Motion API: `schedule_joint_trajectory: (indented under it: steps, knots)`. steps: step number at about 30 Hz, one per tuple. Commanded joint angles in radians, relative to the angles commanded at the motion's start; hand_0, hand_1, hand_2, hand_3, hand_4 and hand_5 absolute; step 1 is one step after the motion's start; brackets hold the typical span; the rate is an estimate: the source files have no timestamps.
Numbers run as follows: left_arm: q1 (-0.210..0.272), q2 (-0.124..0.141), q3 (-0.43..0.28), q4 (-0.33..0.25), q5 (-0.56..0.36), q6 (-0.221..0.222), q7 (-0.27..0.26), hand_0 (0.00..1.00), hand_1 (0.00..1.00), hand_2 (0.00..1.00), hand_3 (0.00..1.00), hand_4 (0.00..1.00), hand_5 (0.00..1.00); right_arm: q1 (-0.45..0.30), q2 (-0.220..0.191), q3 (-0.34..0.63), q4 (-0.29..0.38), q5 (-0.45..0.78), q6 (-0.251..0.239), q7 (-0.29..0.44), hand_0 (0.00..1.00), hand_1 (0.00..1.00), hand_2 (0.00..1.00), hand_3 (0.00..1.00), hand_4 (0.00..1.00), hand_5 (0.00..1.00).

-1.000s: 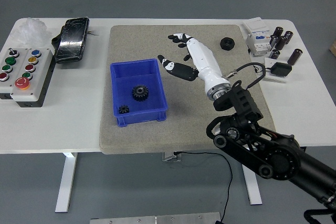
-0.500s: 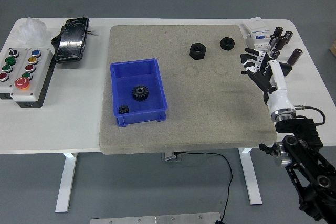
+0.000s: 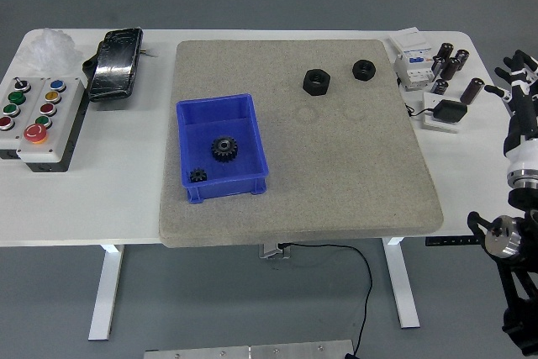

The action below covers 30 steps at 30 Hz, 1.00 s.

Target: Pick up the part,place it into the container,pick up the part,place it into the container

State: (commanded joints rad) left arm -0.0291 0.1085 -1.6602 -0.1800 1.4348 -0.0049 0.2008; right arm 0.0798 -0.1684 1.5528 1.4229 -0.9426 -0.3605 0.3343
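At the table's left edge I see the button box (image 3: pixel 40 121), with a black pouch (image 3: pixel 115 62) behind it. On the grey mat (image 3: pixel 336 174), near its left edge, sits the blue container (image 3: pixel 221 147), holding a large gear (image 3: pixel 224 149) and a small gear (image 3: pixel 198 176). Two black nuts, the larger nut (image 3: pixel 316 81) and the smaller nut (image 3: pixel 363 68), lie near the mat's far edge, with open mat in front of them. My right hand (image 3: pixel 518 81) hangs off the table's right edge, fingers spread, holding nothing.
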Motion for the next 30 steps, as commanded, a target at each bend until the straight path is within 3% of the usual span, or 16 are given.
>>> schedule_joint_trajectory:
  steps: [10, 30]
  knots:
    - [-0.001, -0.006, 0.035, 0.0, -0.027, -0.005, -0.017, 0.614, 0.546, 0.55, 0.617, 0.611, 0.343, 0.012, 0.008, 0.009, 0.004, 0.076, -0.073, 0.109, 0.476, 0.592, 0.61, 0.642, 0.778, 0.537]
    - [-0.007, 0.0, 0.04, 0.0, -0.036, -0.006, -0.018, 0.614, 0.546, 0.547, 0.616, 0.61, 0.343, 0.026, 0.022, -0.022, -0.013, 0.085, -0.079, 0.118, 0.49, 0.589, 0.612, 0.641, 0.776, 0.529]
